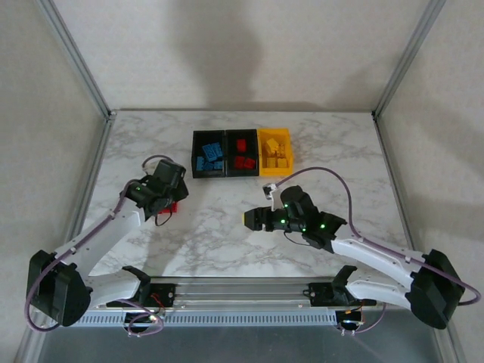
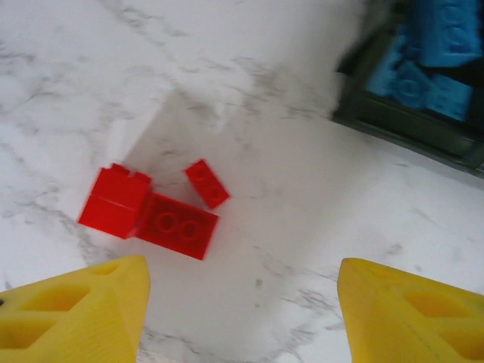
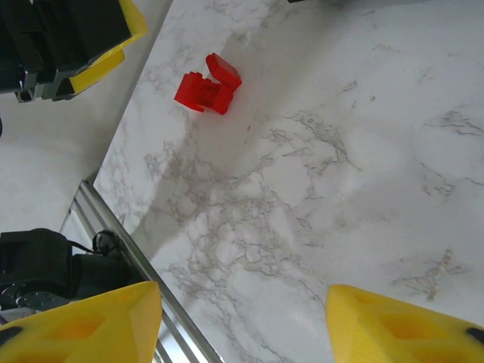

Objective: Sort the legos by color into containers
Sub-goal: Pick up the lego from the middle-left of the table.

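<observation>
Three red legos (image 2: 155,208) lie together on the marble table: a tall brick, a flat two-stud brick and a small one. My left gripper (image 2: 242,318) hangs open just short of them, nothing between its yellow fingers. From above, the same red legos (image 1: 171,206) peek out under the left gripper (image 1: 168,195). My right gripper (image 3: 242,325) is open over bare marble, with the red legos (image 3: 206,85) far ahead of it. At the back stand a black bin of blue legos (image 1: 210,154), a black bin of red legos (image 1: 243,153) and a yellow bin of yellow legos (image 1: 276,151).
The bin of blue legos (image 2: 427,68) sits at the upper right of the left wrist view. A metal rail (image 3: 132,265) marks the table's near edge below the right gripper. Frame posts (image 1: 76,57) stand at the back corners.
</observation>
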